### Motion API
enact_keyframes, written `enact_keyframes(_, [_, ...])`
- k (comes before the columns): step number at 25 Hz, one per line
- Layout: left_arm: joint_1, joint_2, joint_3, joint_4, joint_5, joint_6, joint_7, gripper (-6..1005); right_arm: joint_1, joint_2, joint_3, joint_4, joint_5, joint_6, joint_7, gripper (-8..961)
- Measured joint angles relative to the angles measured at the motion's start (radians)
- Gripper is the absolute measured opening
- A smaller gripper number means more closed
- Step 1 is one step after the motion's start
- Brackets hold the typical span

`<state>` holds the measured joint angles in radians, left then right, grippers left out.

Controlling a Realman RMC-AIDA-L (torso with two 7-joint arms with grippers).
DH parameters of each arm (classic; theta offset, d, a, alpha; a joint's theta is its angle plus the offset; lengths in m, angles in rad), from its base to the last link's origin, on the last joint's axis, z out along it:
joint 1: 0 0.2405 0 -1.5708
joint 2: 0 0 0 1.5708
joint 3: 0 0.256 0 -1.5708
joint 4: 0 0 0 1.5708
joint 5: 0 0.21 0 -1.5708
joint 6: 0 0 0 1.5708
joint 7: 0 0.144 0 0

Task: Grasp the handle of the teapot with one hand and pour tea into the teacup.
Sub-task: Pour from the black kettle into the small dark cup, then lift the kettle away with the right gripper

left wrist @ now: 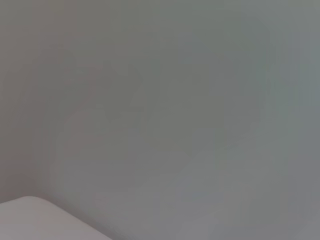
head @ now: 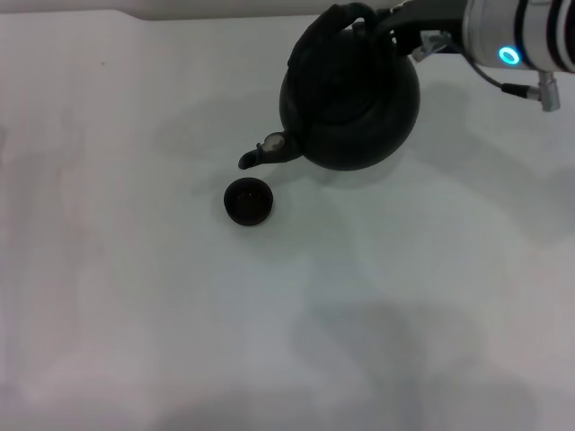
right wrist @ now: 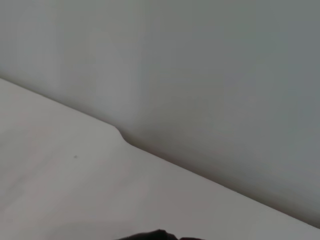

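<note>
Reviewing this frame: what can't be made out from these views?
- Right end effector, head view: its fingers merge with the black handle, so the grip is unreadable.
- Teapot lid and teacup contents, head view: too dark to tell.
- Whether tea is flowing from the spout: not visible.
- Left end effector: in no view; the left wrist view shows only blank surface.
- Right wrist view: only a dark sliver at the edge.

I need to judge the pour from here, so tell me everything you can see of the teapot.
The teapot is a large, round, matte-black pot, far bigger than the teacup. Its thick black arched handle sits at the far side, where the right tool meets it. The pot is tipped forward and toward the robot's left, so its short curved spout, with a pale spot, points down just beyond the cup's far rim. No stream of tea is visible. It appears lifted off the white table.
</note>
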<state>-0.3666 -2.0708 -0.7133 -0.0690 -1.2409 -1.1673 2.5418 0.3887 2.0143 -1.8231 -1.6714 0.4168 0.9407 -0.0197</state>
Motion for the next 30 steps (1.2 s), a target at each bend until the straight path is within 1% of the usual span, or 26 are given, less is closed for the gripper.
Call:
enact_keyframes(9, [0.000, 0.000, 0.003, 0.002, 0.006, 0.000, 0.001, 887, 0.000, 0.001, -0.067, -0.016, -0.089, -0.014, 0.071, 226])
enact_keyframes(14, [0.000, -0.001, 0.007, -0.002, 0.011, 0.000, 0.066, 887, -0.001, 0.001, -0.095, -0.019, -0.124, -0.016, 0.096, 224])
enact_keyframes(23, [0.000, -0.003, 0.008, -0.009, 0.014, 0.000, 0.094, 888, -0.001, 0.001, -0.119, -0.018, -0.146, -0.024, 0.102, 222])
enact_keyframes(30, [0.000, -0.003, 0.009, -0.009, 0.014, 0.000, 0.095, 887, 0.000, 0.003, -0.149, -0.014, -0.220, -0.034, 0.139, 211])
